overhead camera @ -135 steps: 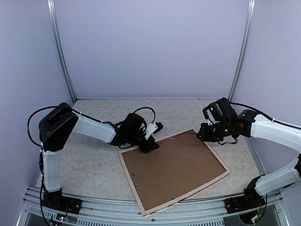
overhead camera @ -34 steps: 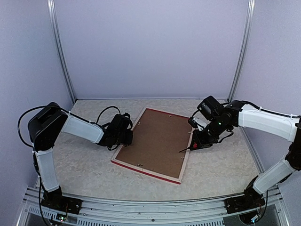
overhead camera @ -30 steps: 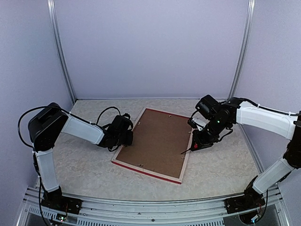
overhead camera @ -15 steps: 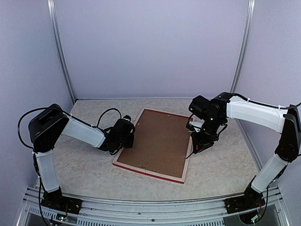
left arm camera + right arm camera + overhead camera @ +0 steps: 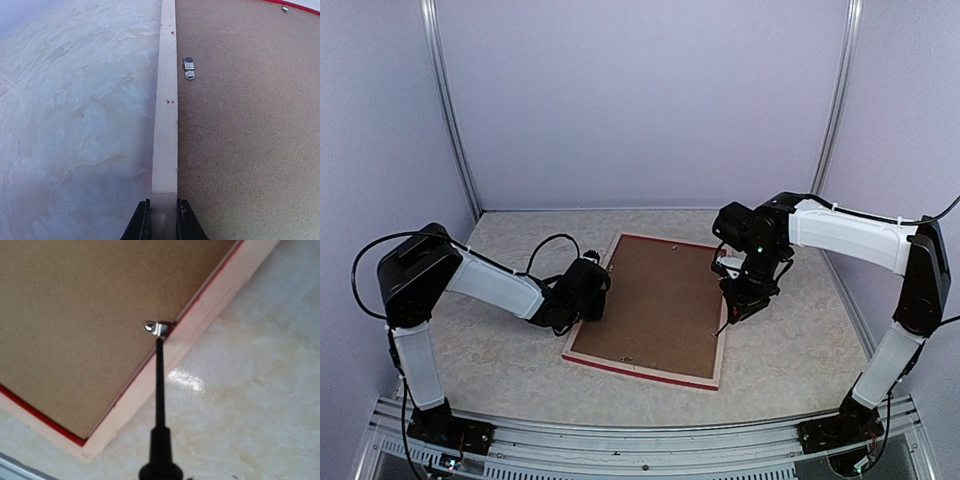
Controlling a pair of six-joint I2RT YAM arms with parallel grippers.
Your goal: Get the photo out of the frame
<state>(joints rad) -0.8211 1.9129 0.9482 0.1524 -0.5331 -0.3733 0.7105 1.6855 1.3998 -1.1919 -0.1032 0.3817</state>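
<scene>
Brown backing board (image 5: 655,300): faces up and fills the frame (image 5: 640,368).
Frame: lies face down at mid-table, long sides running near to far, a little askew. Its red front rim is against the table (image 5: 500,350) and its pale wood rails are on top.
Photo: hidden under the board, so it cannot be seen.
Left arm: stretched low from the left with the elbow bent. The forearm is almost level with the table and the wrist points right at the frame's left rail.
Left gripper (image 5: 586,312): clenched on that left rail. The wrist view shows one finger on the table side and one on the board side, pinching the pale wood.
Right arm: arches over from the right, with the wrist bent steeply down above the frame's right rail.
Right gripper (image 5: 745,298): grasping a screwdriver (image 5: 730,318). Its fingers do not show in its own wrist view.
Screwdriver: the black shaft slants down, and its tip touches a small metal clip (image 5: 159,328) at the right rail's inner edge.
Second clip (image 5: 189,67): on the board just beside the left rail, beyond the left fingers.
</scene>
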